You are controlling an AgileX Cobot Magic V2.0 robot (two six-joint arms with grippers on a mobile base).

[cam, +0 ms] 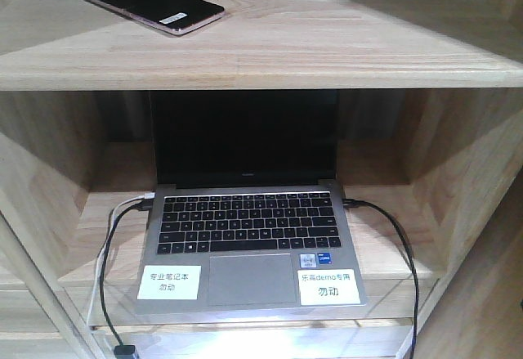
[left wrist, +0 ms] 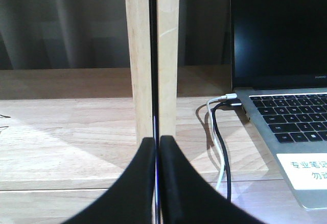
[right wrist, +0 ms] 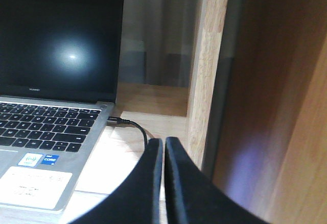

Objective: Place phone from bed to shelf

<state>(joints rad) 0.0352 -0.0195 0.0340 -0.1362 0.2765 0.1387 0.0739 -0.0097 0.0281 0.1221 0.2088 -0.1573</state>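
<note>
Phone (cam: 152,5) lies flat on shelf (cam: 310,48) upper plank, back-left corner, long axis slanting left-back to right-front. My left gripper (left wrist: 157,183) and right gripper (right wrist: 163,183) both closed, empty, down at laptop (cam: 245,244) level; left nearer.

Front view is unevenly lit from above, sharp enough, slightly soft and noisy. The top shelf (cam: 270,44) plank is bright and the cubby below sits in shadow. Glossy sheen on the phone (cam: 151,5). Right wrist view: soft glare blob on the laptop (right wrist: 59,45) screen, purple tint on the right wall. Both wrist views fairly well lit; hands are out-of-focus black shapes.
</note>
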